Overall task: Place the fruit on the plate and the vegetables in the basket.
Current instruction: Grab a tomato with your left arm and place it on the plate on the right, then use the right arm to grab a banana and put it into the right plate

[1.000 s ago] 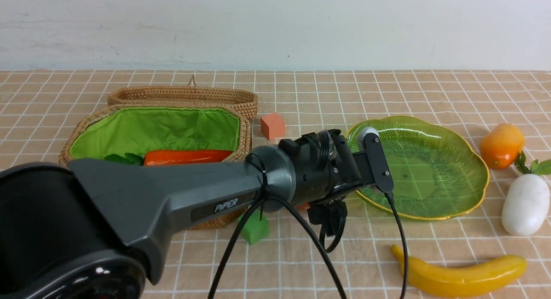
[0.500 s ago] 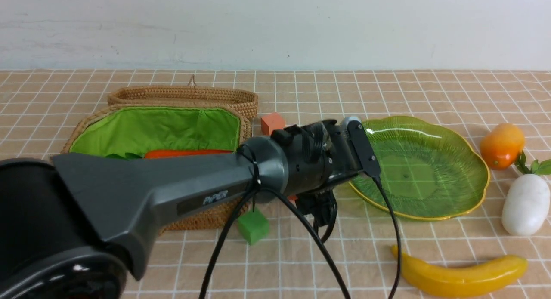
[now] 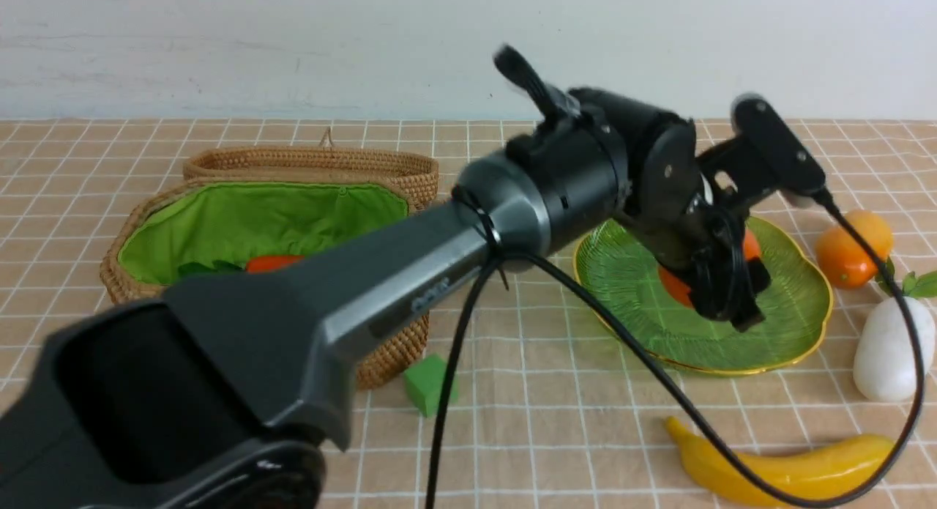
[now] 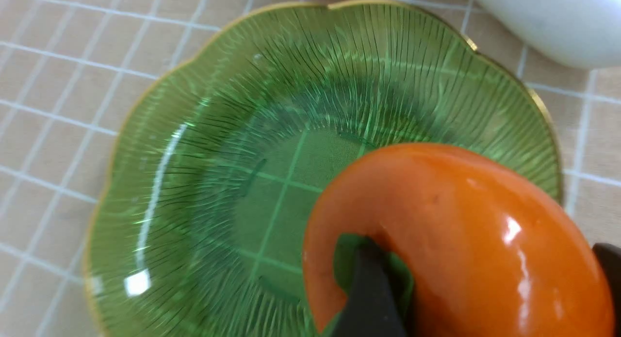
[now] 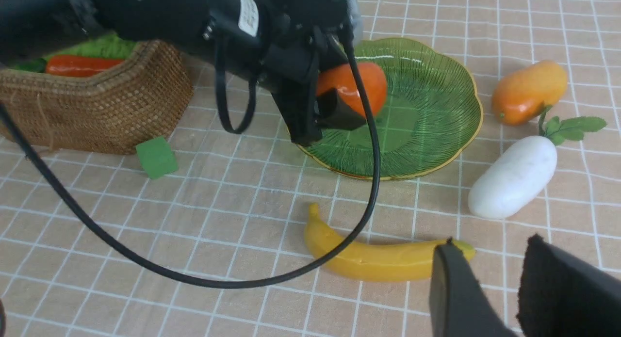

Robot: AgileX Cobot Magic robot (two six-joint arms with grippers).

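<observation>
My left gripper (image 3: 721, 282) is shut on the round orange persimmon (image 4: 461, 230), with one finger (image 4: 368, 293) on its green leaf cap. It holds the fruit over the green ribbed plate (image 3: 790, 326); I cannot tell whether fruit and plate touch. The yellow banana (image 3: 783, 472) lies in front of the plate, with the mango (image 3: 853, 245) and the white radish (image 3: 893, 348) to its right. A carrot (image 3: 271, 262) lies in the wicker basket (image 3: 381, 362). My right gripper (image 5: 492, 249) hovers open and empty just past the banana's tip (image 5: 461, 249).
The basket's lid (image 3: 315, 161) lies open behind it. A small green cube (image 3: 428, 384) sits at the basket's front corner. The left arm's black cable (image 3: 732, 450) loops down over the banana. The left arm's grey link (image 3: 366, 296) crosses in front of the basket.
The left arm has swung up and to the right, from the gap between basket and plate to above the plate, carrying the persimmon. The orange cube is now hidden behind the arm.
</observation>
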